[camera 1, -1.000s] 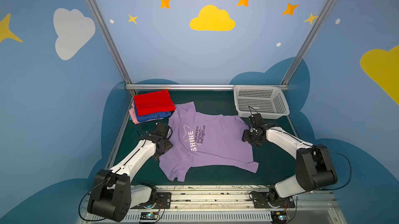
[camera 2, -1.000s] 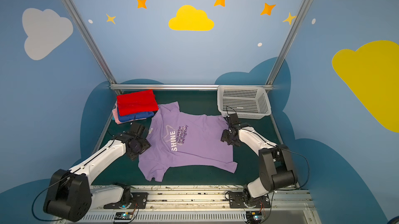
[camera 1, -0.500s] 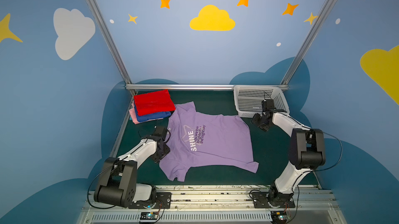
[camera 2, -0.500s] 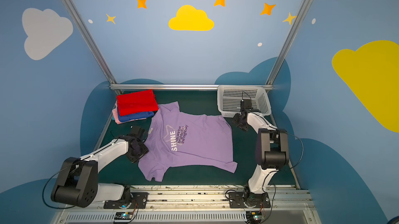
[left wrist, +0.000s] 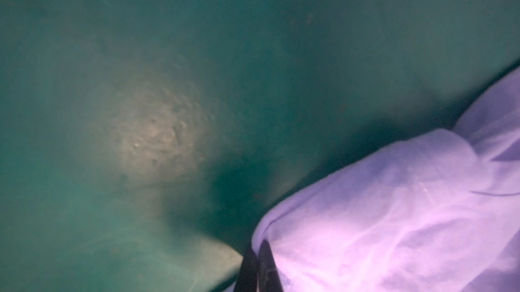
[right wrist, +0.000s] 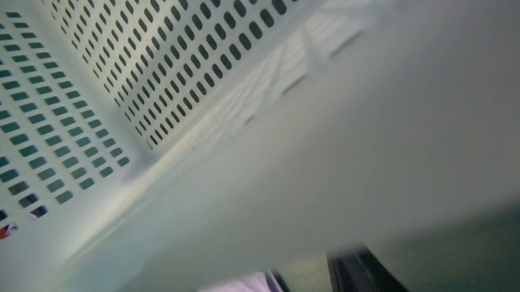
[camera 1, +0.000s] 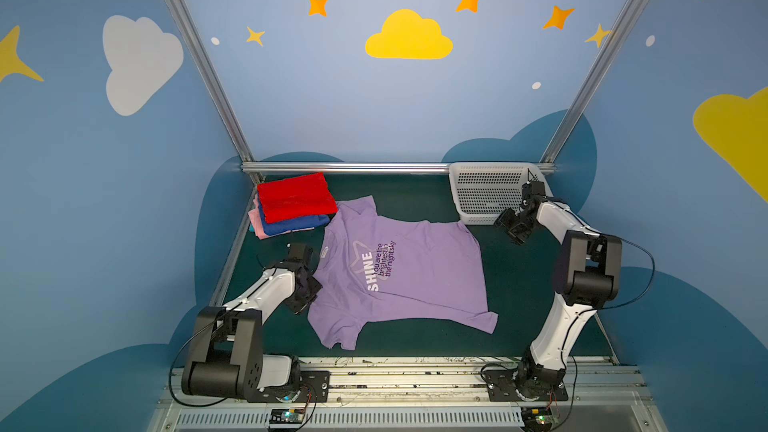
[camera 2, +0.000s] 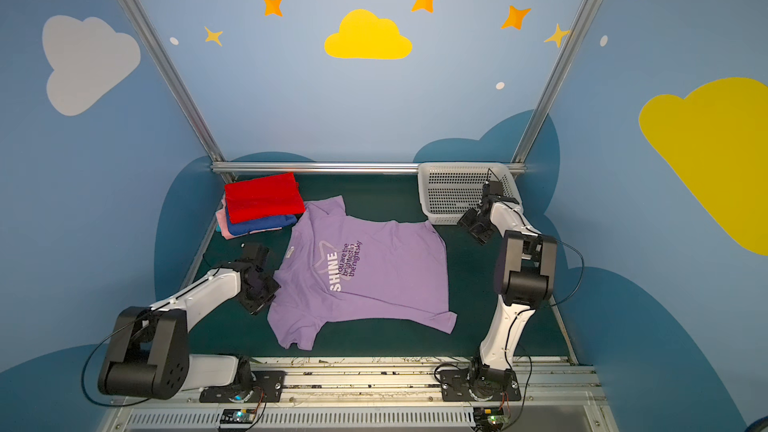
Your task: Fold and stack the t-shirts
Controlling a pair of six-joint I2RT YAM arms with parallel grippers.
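top views: bright even light showing everything sharply | left wrist: dim, pale glare glowing on the tabletop [left wrist: 157, 136], lavender t-shirt [left wrist: 394, 220] blurring softly, dark shadow lying beside it | right wrist: basket [right wrist: 168, 51] smearing, its near wall blurring out

A white perforated basket [camera 1: 478, 197] sits in the green mat's [camera 1: 415, 197] far right corner.

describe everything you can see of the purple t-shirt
The lavender t-shirt lies spread flat, print up, on the green table: soft cloth, short sleeves, white SHINE over a star outline, small dark lettering, a neck label. It is lightly wrinkled and not yet folded. The left claw is shut on its edge beside the collar.
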